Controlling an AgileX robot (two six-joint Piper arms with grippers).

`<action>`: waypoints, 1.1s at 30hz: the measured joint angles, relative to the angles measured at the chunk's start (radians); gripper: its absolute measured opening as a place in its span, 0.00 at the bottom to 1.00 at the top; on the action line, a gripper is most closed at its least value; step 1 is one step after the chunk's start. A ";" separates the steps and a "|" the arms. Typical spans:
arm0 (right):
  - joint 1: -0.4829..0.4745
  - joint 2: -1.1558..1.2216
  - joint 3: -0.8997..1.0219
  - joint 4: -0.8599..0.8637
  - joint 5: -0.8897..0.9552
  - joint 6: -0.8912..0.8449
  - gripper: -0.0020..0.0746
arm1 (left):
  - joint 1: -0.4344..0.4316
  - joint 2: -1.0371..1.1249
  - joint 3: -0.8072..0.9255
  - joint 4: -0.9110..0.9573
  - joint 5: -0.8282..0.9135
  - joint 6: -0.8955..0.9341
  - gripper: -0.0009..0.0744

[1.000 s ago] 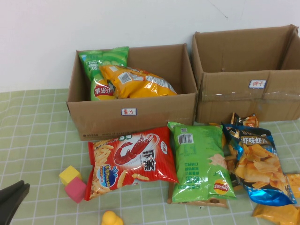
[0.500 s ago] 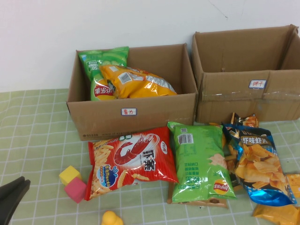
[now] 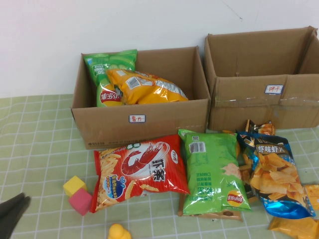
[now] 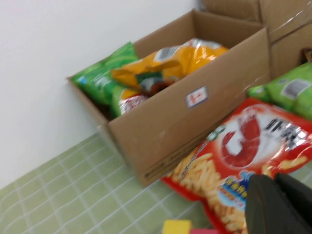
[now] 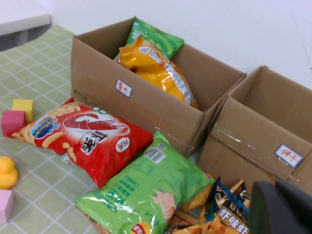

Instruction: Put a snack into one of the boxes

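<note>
The snack (image 3: 147, 88), a puffy yellow-orange bag with a white panel, lies inside the plain-fronted brown box (image 3: 149, 124) that carries a small white label. It also shows in the left wrist view as the snack (image 4: 190, 56) in the box (image 4: 195, 126), and in the right wrist view as the snack (image 5: 156, 70) in the box (image 5: 146, 105). My left gripper (image 3: 12, 211) is shut and empty at the near left corner, close to the red bag (image 4: 275, 202). My right gripper (image 5: 278, 207) is outside the high view. It is shut and empty near the taped box.
A green bag (image 3: 107, 67) stands in the same box. The taped larger box (image 3: 259, 99) is at the right. In front lie a red shrimp-chip bag (image 3: 139, 169), a green bag (image 3: 212, 172) and a blue-and-orange bag (image 3: 274, 174). Yellow (image 3: 74, 185) and pink (image 3: 80, 201) cubes and a duck (image 3: 118, 232) sit near left.
My left gripper is still at the near left corner of the high view. The bags and boxes have not moved.
</note>
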 joint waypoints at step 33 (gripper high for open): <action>0.000 0.000 0.000 0.014 0.002 0.000 0.02 | 0.632 -0.336 0.316 -0.878 -0.012 0.709 0.01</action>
